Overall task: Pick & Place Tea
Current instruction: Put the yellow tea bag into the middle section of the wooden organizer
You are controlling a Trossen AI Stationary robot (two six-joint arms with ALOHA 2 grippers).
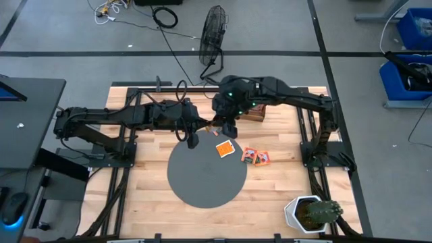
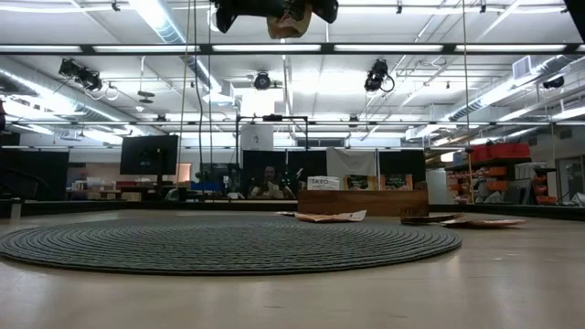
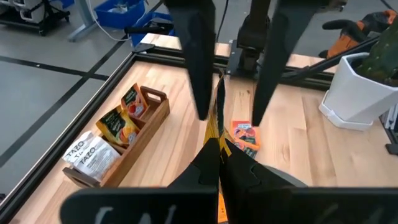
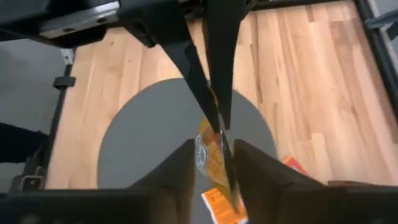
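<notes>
A tea packet hangs above the grey disc, pinched by the closed left gripper, the right gripper's fingers open around it. More packets lie right of the disc; a wooden box sits beyond, a potted cactus near right.

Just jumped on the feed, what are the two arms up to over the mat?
Both arms meet above the far edge of the grey disc. The left hand is shut on a tea packet held in the air, and the right hand brackets the same packet, apparently a handover. One orange packet lies on the disc; two more lie on the table beside it. Others stand in the wooden box.
</notes>
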